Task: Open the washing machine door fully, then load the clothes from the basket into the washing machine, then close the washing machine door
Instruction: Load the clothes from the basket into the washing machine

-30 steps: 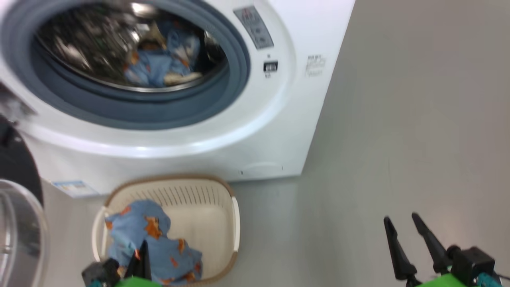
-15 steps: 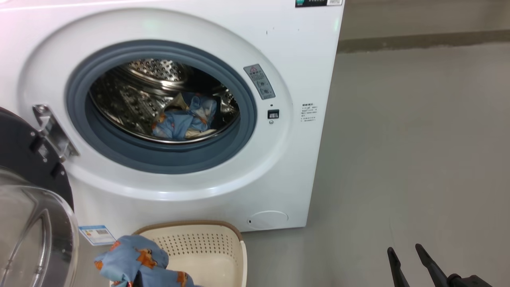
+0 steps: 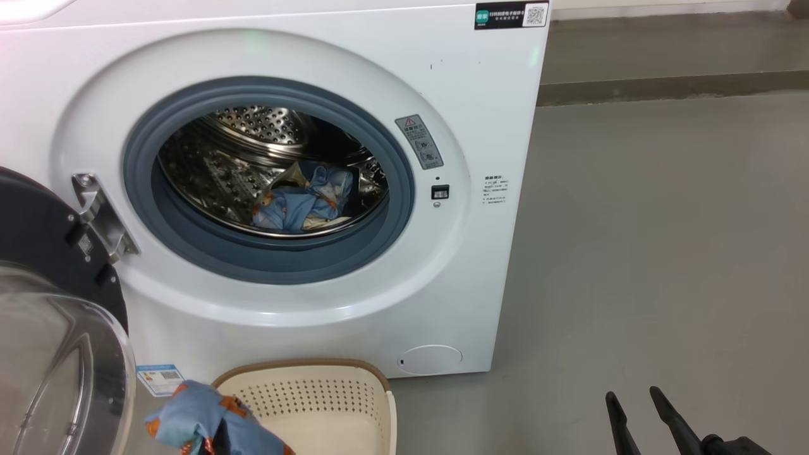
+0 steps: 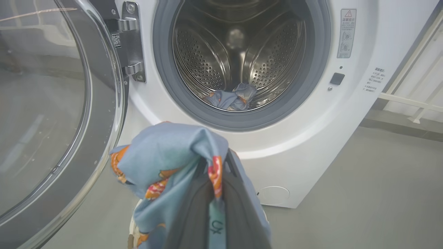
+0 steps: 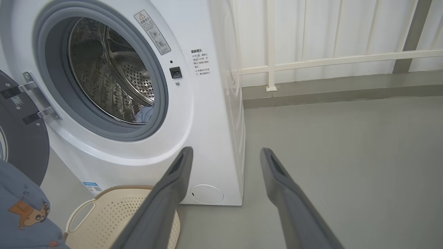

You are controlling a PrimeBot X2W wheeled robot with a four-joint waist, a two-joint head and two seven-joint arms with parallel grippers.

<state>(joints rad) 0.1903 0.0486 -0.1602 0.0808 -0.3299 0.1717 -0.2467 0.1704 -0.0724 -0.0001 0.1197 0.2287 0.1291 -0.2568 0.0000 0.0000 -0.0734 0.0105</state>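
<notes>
- Head camera is tilting up over the last second, so the whole picture is shifting; the big white boxy front-loading washing machine (image 3: pixel 480 158) itself is not moving.
- Real change: the light-blue cartoon-print cloth piece (image 4: pixel 162 155), a second ago lying in the small cream perforated plastic basket (image 3: pixel 354 379) with its brown rim, is now hanging clear of it in front of the washing machine, below the opening.
- Basket is sitting on the grey floor (image 3: pixel 663 253) just in front of the washing machine's base; the part of its inside that is showing is bare.
- A second blue piece (image 3: pixel 303 202) is already lying in the steel perforated drum (image 3: pixel 253 126).
- Round glass door (image 3: pixel 38 253) with its black rim is standing swung wide at the washing machine's left.
- Judging: loading is about halfway, and this piece still needs carrying up over the grey rubber gasket (image 3: pixel 265 265); the dangling fabric could be catching there.
- Left gripper (image 4: pixel 219 162) is sitting low in front of the washing machine, fingers aiming at the opening, clenched tight on the cloth piece.
- Right gripper (image 5: pixel 225 149) is hanging off the washing machine's right front corner, jaws spread wide, gripping nothing.
</notes>
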